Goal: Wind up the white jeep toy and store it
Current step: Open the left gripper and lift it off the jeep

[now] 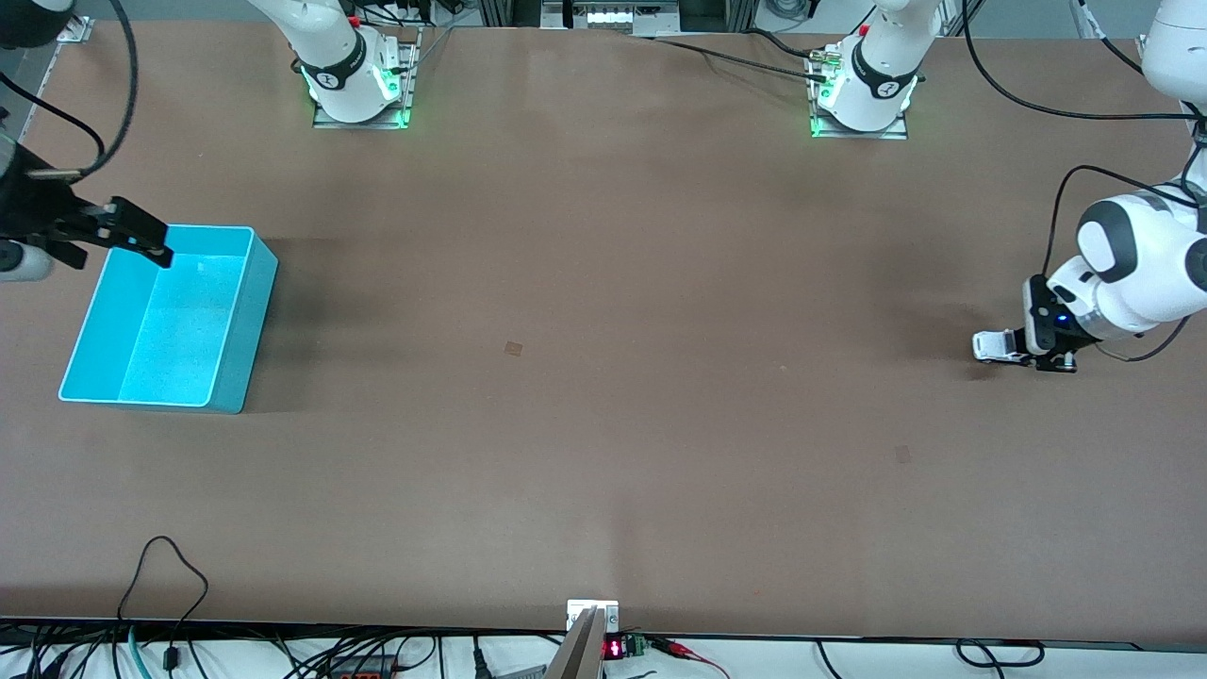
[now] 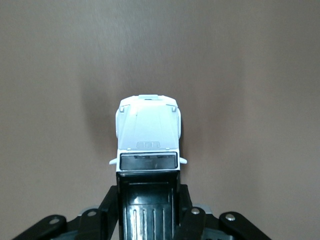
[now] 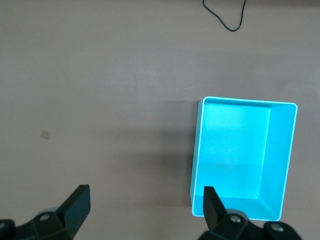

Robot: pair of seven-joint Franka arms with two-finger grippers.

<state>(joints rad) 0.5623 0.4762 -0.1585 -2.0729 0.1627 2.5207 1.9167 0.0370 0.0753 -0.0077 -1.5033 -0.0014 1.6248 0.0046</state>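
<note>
Brown tabletop (image 1: 603, 453) fills most of my front view, bare across the lower half of the frame. At middle height on the frame's right edge I see the left gripper (image 1: 1001, 346), low over the table near the left arm's end. Its fingers are closed on the white jeep toy (image 1: 992, 345), which pokes out from between them toward the frame's centre. In the left wrist view the white jeep toy (image 2: 148, 137) sits in the lower centre of the frame, bonnet pointing away from the camera, with the black fingers (image 2: 111, 207) pressed against both sides of its black ribbed rear; whether its wheels touch the table I cannot tell. A little higher on the frame's left edge stands the cyan bin (image 1: 236, 321), toward the right arm's end of the table. The right gripper (image 1: 141, 236) hangs over the bin's upper rim, fingers spread wide and holding nothing. In the right wrist view the cyan bin (image 3: 200, 145) lies in the lower right of the frame.
</note>
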